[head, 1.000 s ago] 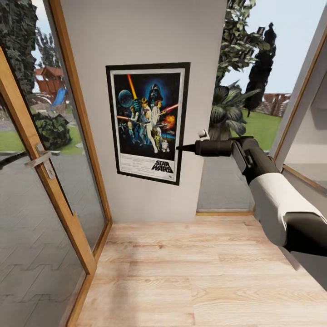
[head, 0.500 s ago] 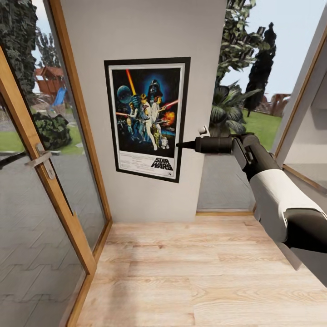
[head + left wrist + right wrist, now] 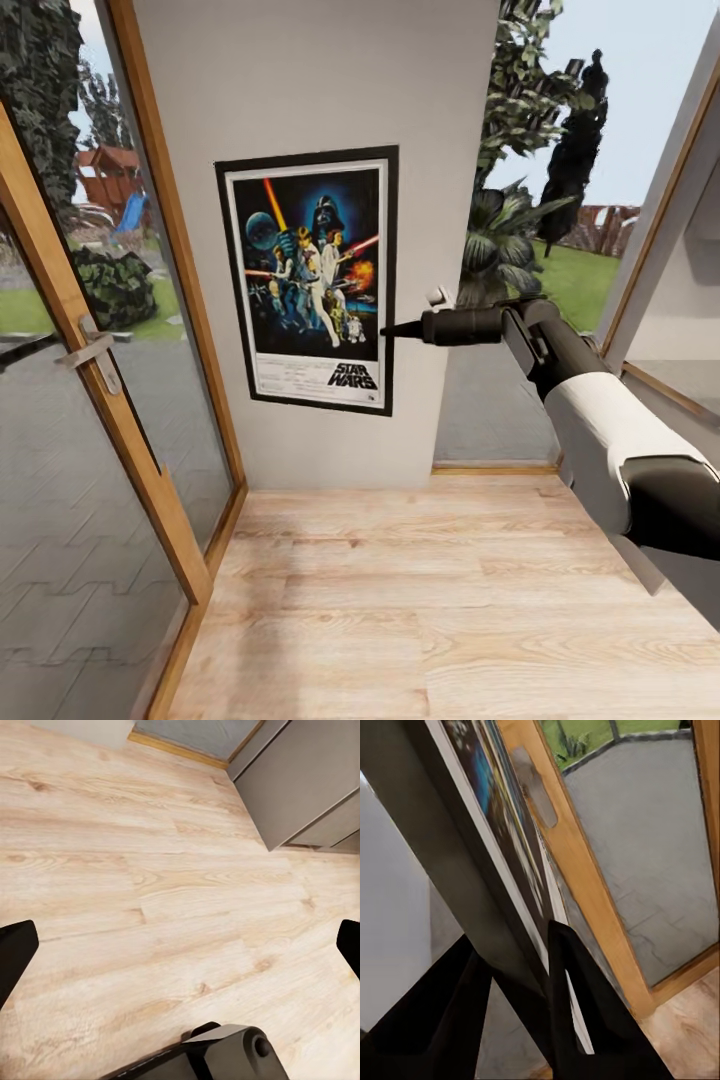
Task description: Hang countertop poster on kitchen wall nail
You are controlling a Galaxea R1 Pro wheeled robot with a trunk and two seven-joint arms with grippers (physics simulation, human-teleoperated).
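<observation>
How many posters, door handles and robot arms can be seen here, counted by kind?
Posters: 1, the poster, clamped at its edge by the right tool
Door handles: 1, the door handle
Robot arms: 1, the right arm
Total: 3

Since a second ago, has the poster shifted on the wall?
Yes. The poster, pinched by the right gripper, slid left toward the wooden door frame.
</observation>
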